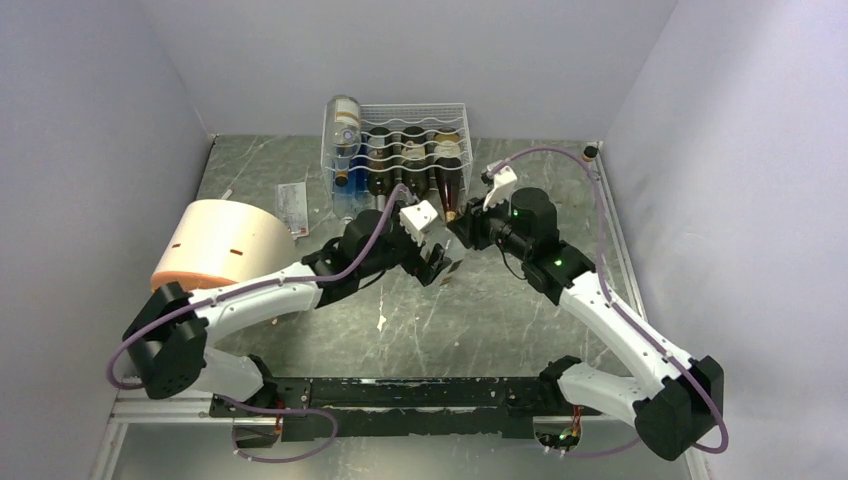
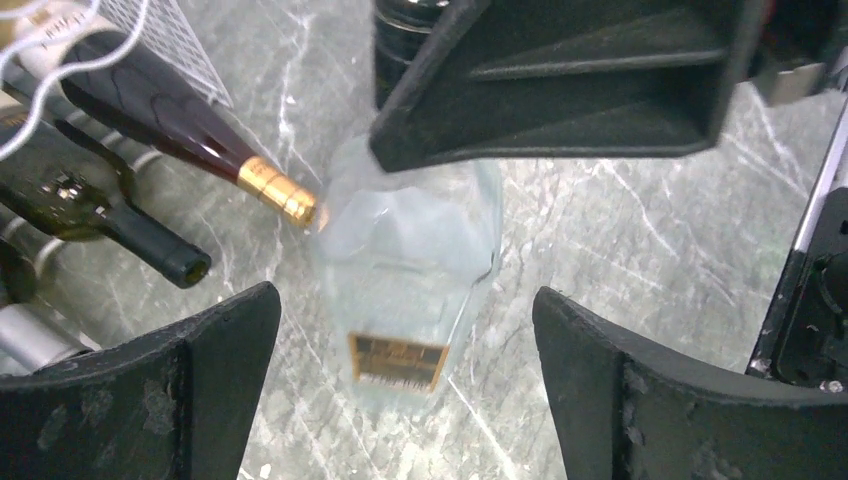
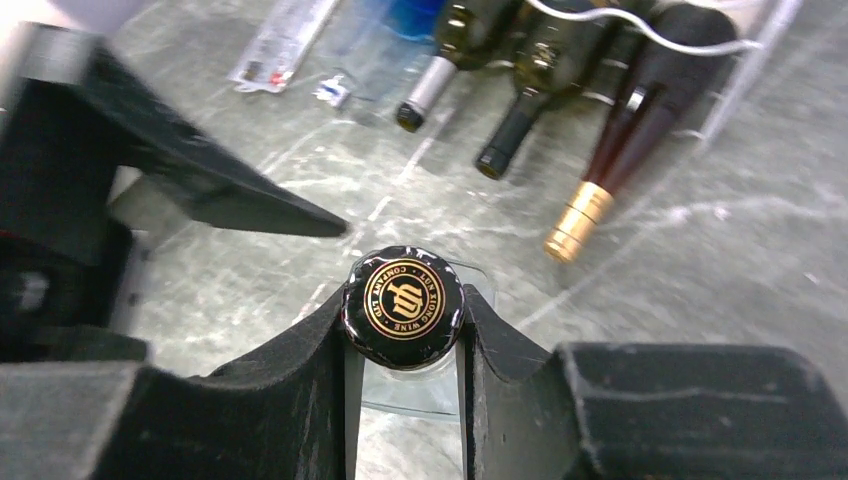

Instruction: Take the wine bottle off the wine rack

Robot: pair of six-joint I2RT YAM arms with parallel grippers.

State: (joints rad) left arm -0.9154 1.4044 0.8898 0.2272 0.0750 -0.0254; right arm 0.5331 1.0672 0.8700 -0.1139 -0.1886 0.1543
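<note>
Top external view: the wine rack (image 1: 415,150) stands at the far side of the desk (image 1: 480,320), and both arms meet just in front of its right half. The left claw (image 1: 438,264) and right claw (image 1: 460,228) sit close together there. The wine bottle (image 2: 420,250) is too small to pick out from up here.

Left wrist view: the bottle is clear glass, out of the rack and just in front of it, with a small dark label (image 2: 397,362) low on its body. The left claw is spread wide, with a finger on either side of the body and neither touching it. The right claw's dark housing covers the bottle's top. A red bottle (image 2: 170,115) with a gold-foiled neck pokes out of the rack, its tip just beside the clear glass (worth minding if anything swings).

Right wrist view: the right claw is closed tight on the black cap (image 3: 403,298), its fingers pressing from both sides, with the glass shoulder showing beneath. Whether the base rests on the desk I cannot tell.

Handling, as I judge it: the glass is rigid, smooth, slippery and breakable. Its weight depends on the contents, which I cannot make out. A pinch on the cap alone would let the body swing like a pendulum. The surer hold is the neck under the cap, or the wide body, which the open left claw brackets.
</note>
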